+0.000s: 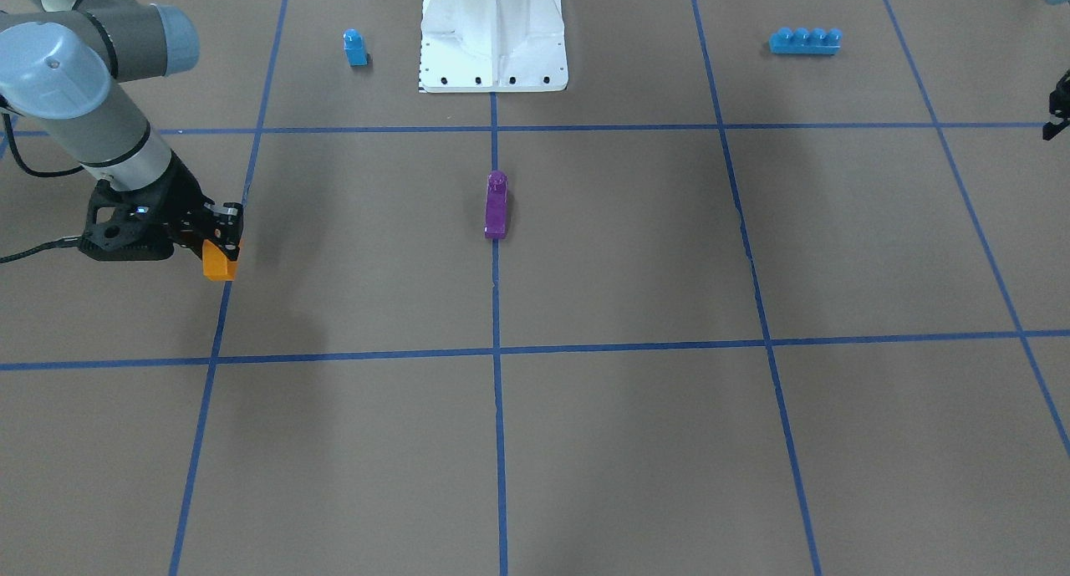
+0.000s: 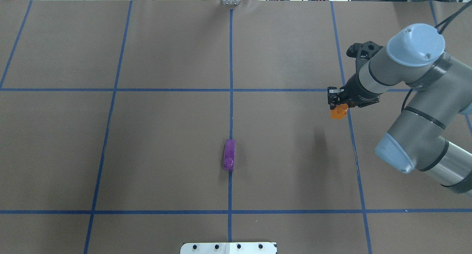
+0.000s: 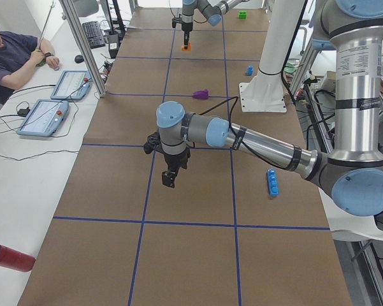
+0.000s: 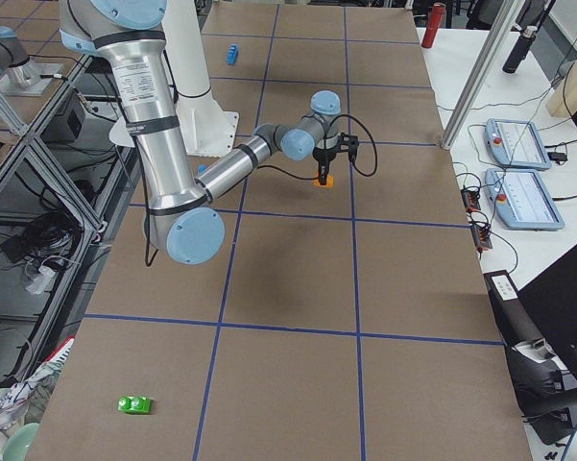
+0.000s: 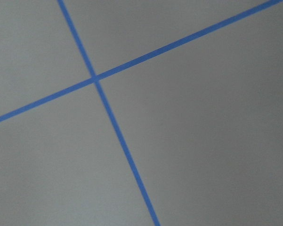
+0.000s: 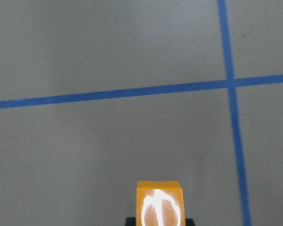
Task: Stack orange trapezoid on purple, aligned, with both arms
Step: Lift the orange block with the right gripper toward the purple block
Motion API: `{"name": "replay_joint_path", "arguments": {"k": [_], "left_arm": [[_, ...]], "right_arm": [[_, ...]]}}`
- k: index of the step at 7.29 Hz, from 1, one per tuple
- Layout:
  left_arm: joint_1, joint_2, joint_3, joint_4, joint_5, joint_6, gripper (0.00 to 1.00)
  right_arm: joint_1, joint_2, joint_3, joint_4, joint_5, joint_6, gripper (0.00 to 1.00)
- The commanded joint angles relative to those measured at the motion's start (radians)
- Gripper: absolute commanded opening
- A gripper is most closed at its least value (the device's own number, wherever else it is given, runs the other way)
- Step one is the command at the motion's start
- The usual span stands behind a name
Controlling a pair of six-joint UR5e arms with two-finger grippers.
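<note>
Overhead exterior view shows the right gripper clamped on the small glossy orange plastic trapezoid brick, well apart from the dark purple plastic brick lying on the brown paper table. The orange brick is probably light, rigid and slick, so pinch its flat sides. Whether the left gripper is spread or closed, I cannot tell.

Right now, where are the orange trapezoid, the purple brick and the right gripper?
orange trapezoid point(image 1: 220, 264): front-facing view, on its front face.
purple brick point(image 2: 229, 152): overhead view, on the middle of its body.
right gripper point(image 1: 222, 237): front-facing view, between its fingertips, at the top of the orange trapezoid.
</note>
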Motion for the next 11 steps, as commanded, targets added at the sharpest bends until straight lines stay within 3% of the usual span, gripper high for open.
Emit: {"name": "replay_joint_path", "arguments": {"k": [1,4,6,11], "left_arm": [[-0.057,0.017,0.04,-0.008,-0.133,0.0,1.0],[-0.056,0.016,0.038,-0.008,-0.159,-0.002,1.0],[-0.056,0.016,0.037,-0.008,-0.16,0.0,1.0],[-0.056,0.014,0.04,-0.008,-0.159,-0.005,1.0]], "right_arm": [[-0.113,0.155,0.0,-0.102,-0.022,0.154,0.0],[-0.267,0.337,-0.058,-0.231,-0.123,0.326,0.0],[-0.33,0.414,-0.141,-0.231,-0.167,0.444,0.0],[-0.379,0.418,-0.148,-0.23,-0.24,0.464,0.0]]}}
